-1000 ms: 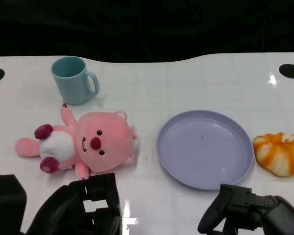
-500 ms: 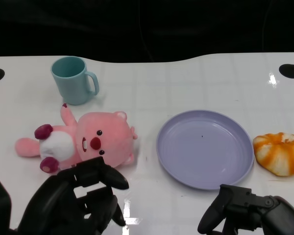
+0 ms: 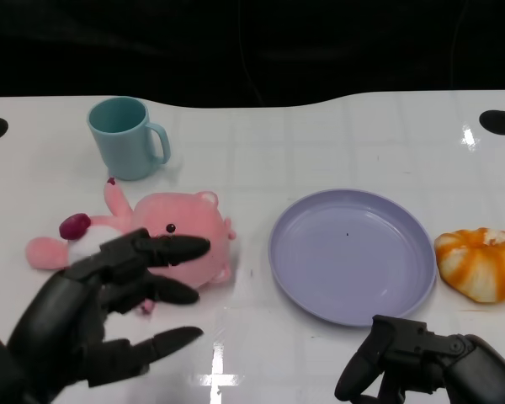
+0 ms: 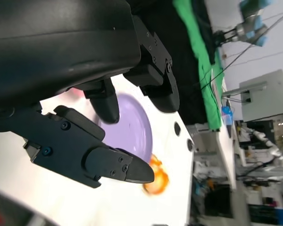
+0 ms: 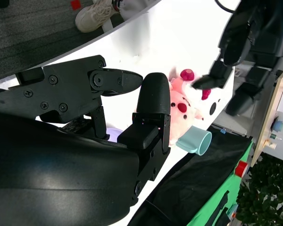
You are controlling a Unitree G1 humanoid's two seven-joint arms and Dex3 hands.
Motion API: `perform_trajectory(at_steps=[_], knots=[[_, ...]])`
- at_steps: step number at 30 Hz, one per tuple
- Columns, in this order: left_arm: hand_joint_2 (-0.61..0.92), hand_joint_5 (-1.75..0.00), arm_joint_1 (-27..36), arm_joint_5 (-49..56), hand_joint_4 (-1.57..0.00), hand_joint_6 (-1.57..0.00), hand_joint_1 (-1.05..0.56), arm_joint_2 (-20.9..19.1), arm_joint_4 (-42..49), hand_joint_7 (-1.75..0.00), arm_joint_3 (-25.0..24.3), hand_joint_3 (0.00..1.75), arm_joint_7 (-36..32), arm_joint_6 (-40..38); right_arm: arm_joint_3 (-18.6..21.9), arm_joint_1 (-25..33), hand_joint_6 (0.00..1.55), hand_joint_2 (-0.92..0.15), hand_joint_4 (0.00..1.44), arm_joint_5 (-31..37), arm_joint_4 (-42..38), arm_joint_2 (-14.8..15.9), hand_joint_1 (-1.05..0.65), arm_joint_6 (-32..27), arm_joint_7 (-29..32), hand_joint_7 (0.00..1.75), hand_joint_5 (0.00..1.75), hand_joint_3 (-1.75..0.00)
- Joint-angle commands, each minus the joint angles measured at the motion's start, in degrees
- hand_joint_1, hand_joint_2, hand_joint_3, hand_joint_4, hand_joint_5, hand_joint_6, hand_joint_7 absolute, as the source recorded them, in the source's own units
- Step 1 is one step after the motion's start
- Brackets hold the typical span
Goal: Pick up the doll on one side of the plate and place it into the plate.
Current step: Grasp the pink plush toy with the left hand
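Head view: doll [image 3: 172,240] lay on counter [image 3: 320,143], left of plate [image 3: 351,254].
Left hand [image 3: 101,316]: fingers spread, empty, above doll.
Right hand [image 3: 421,370]: curled, empty.
Handling: probably soft, light; grab torso.

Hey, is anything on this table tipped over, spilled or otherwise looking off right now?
Nothing looks spilled or broken. The pink doll lies on its back beside the purple plate, not in it, with the left robot hand spread open above it. The teal cup stands upright, and the orange pumpkin toy sits right of the plate.
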State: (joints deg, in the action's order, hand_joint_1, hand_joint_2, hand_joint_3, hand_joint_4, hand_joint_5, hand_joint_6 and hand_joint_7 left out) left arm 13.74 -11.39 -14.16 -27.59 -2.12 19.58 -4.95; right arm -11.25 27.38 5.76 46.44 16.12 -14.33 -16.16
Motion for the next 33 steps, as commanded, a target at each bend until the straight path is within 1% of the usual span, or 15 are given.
perform_trajectory(at_steps=[1, 4, 6, 9, 11, 14, 18, 23, 25, 29, 33], knots=[[0.92, -0.82, -1.29, 4.17, -0.11, -0.39, -0.58, -1.86, 1.61, -0.18, -0.94, 0.09, -0.82, 3.51, 0.1, -0.2, 0.6, -0.92, 0.68, 0.05, 0.41, 0.3, -0.24, 0.03, 0.13, 1.28, 1.57, -0.34], [0.92, -0.77, -2.33, 9.35, -0.05, -0.36, -0.61, -2.76, 2.25, -0.14, -1.21, 0.1, -1.99, 6.39, 0.28, -0.17, 0.6, -0.92, 0.68, -0.41, 0.57, 0.21, -0.24, -0.36, 0.02, 1.28, 1.56, -0.34], [0.92, -0.7, -3.46, 13.24, -0.01, -0.32, -0.63, -3.98, 2.3, -0.1, -1.49, 0.1, -2.9, 7.41, 0.33, -0.08, 0.6, -0.92, 0.68, -0.49, 0.73, 0.16, -0.24, -0.52, 0.08, 1.28, 1.56, -0.33], [0.92, -0.58, -4.98, 18.17, 0.0, -0.27, -0.65, -6.12, 2.27, -0.06, -2.03, 0.11, -3.51, 7.28, 0.4, -0.02, 0.6, -0.92, 0.68, -0.47, 0.81, 0.16, -0.24, -0.54, 0.12, 1.28, 1.56, -0.33], [0.92, -0.55, -5.9, 20.88, 0.0, -0.26, -0.65, -7.19, 2.58, -0.05, -2.29, 0.09, -4.09, 7.48, 0.49, -0.04, 0.6, -0.92, 0.68, -0.6, 0.81, 0.13, -0.24, -0.55, 0.1, 1.28, 1.56, -0.33], [0.92, -0.52, -8.02, 27.36, 0.0, -0.24, -0.64, -9.86, 3.52, -0.03, -2.6, 0.07, -5.19, 7.96, 0.52, -0.06, 0.6, -0.92, 0.68, -0.52, 0.79, 0.25, -0.24, -0.5, 0.02, 1.28, 1.56, -0.33], [0.92, -0.43, -10.11, 32.61, 0.0, -0.24, -0.61, -12.75, 3.58, -0.03, -2.43, 0.04, -4.0, 5.52, 0.43, 0.06, 0.6, -0.92, 0.68, -0.42, 0.9, 0.25, -0.24, -0.54, 0.05, 1.28, 1.56, -0.33], [0.91, -0.44, -13.24, 39.27, -0.01, -0.25, -0.61, -16.25, 5.19, -0.02, -0.65, 0.01, -2.57, 3.23, 0.25, 0.22, 0.6, -0.92, 0.67, -0.5, 1.25, 0.09, -0.25, -0.94, 0.1, 1.28, 1.56, -0.34], [0.91, -0.46, -13.96, 40.43, -0.02, -0.27, -0.61, -16.74, 5.69, -0.03, -0.2, 0.01, -2.37, 2.79, 0.22, 0.23, 0.6, -0.92, 0.67, -0.5, 1.31, 0.07, -0.25, -1.02, 0.11, 1.28, 1.56, -0.34], [0.89, -0.46, -18.51, 46.05, -0.06, -0.29, -0.59, -20.1, 10.56, -0.03, 2.92, 0.0, -1.42, 3.33, 0.11, 0.07, 0.6, -0.92, 0.67, -0.3, 1.25, 0.02, -0.26, -0.79, 0.19, 1.28, 1.56, -0.34], [0.89, -0.44, -22.36, 48.74, -0.07, -0.31, -0.59, -21.15, 15.31, -0.02, 5.73, 0.0, -0.69, 3.12, 0.04, -0.02, 0.6, -0.92, 0.67, -0.36, 1.39, -0.05, -0.25, -1.2, 0.19, 1.27, 1.56, -0.34]])
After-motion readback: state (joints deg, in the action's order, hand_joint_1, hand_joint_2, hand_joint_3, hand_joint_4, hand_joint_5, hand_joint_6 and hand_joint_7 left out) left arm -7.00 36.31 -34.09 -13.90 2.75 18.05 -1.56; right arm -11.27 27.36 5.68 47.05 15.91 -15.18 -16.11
